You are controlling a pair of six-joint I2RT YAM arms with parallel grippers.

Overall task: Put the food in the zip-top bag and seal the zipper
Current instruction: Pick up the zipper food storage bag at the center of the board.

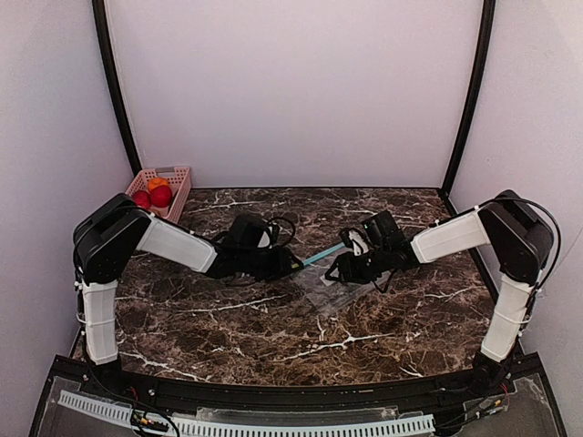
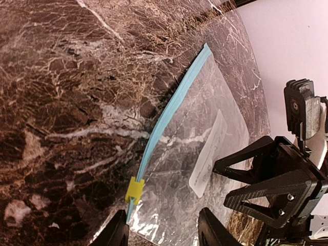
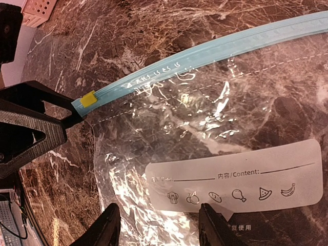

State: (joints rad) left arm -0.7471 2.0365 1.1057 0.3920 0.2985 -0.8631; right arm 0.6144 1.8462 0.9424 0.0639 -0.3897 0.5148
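The zip-top bag (image 1: 335, 288) lies flat on the marble table, clear plastic with a white label (image 3: 230, 177). Its teal-blue zipper (image 2: 171, 105) runs along one edge, with a small yellow slider (image 2: 134, 190) near the end closest to my left gripper. My left gripper (image 2: 164, 233) stands open low over that corner of the bag, its fingers on either side of the zipper end. Facing it, my right gripper (image 3: 161, 228) is open over the bag's label side, holding nothing. The food (image 1: 158, 193), red and orange round pieces, sits in the pink basket (image 1: 175, 173).
The pink slotted basket stands at the back left against the wall. Both arms reach inward and their grippers nearly meet over the bag (image 1: 314, 269). White walls and black frame posts (image 1: 117, 91) close in the table on three sides.
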